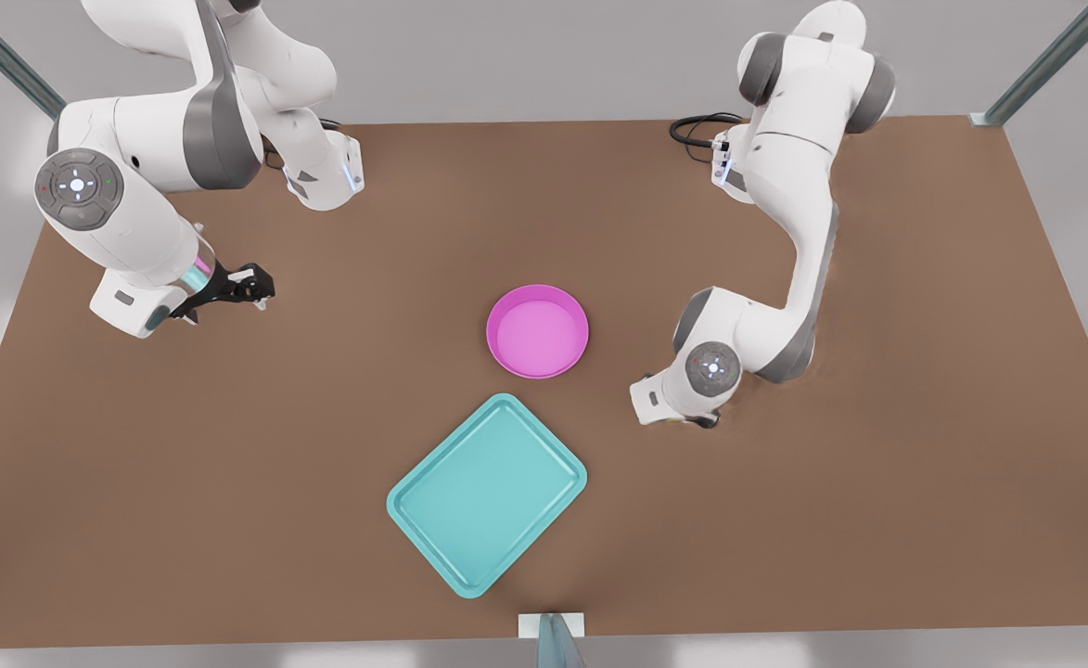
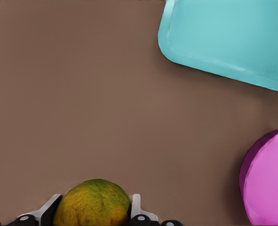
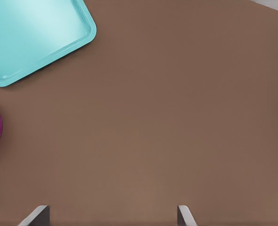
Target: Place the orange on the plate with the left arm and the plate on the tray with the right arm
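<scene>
Orange [image 2: 92, 203] sits btwn left pincer [image 2: 95, 209] fingers, touching both.

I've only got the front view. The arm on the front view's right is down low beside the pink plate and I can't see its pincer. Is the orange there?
Observer: No. In the left wrist view the orange sits in the left pincer, with a finger against each of its sides.
Operator: Okay, and the other pincer, is it holding anything?
Observer: No. The right wrist view shows the right pincer open, with just the bare table between its fingers.
</scene>
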Robot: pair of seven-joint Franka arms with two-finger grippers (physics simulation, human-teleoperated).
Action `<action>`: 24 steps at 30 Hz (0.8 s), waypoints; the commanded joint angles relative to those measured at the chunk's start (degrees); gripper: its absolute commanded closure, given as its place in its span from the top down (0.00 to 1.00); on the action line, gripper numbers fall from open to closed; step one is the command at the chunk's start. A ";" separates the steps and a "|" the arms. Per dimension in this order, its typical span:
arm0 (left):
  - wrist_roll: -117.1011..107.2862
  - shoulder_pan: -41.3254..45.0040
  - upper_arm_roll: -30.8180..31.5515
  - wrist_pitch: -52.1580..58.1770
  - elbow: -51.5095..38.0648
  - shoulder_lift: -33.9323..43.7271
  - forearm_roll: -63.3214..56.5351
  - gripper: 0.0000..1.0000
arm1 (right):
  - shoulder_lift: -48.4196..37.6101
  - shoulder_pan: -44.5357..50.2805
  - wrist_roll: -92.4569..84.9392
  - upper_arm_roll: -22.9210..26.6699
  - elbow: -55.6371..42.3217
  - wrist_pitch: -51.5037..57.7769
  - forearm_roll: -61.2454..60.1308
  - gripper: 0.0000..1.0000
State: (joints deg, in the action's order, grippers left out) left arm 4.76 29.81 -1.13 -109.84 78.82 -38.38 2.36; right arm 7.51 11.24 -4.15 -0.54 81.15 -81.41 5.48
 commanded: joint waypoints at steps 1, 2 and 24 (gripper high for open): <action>-48.35 4.20 1.22 4.10 -3.23 -2.58 2.56 0.61 | -0.04 0.10 -0.07 0.01 -0.03 0.03 -0.03 1.00; -51.34 4.73 2.45 4.19 -4.73 -3.46 3.27 0.61 | -0.04 -0.08 -0.07 0.01 -0.03 0.03 -0.03 1.00; -7.40 -4.58 -21.89 37.32 -8.94 17.36 5.38 1.00 | 10.15 11.88 12.66 -1.57 3.84 -10.52 -17.17 1.00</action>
State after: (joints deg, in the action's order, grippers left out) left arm -27.96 24.50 -20.00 -83.90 69.98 -22.12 7.70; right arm 16.70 21.25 -2.42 -1.89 84.89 -85.44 -7.08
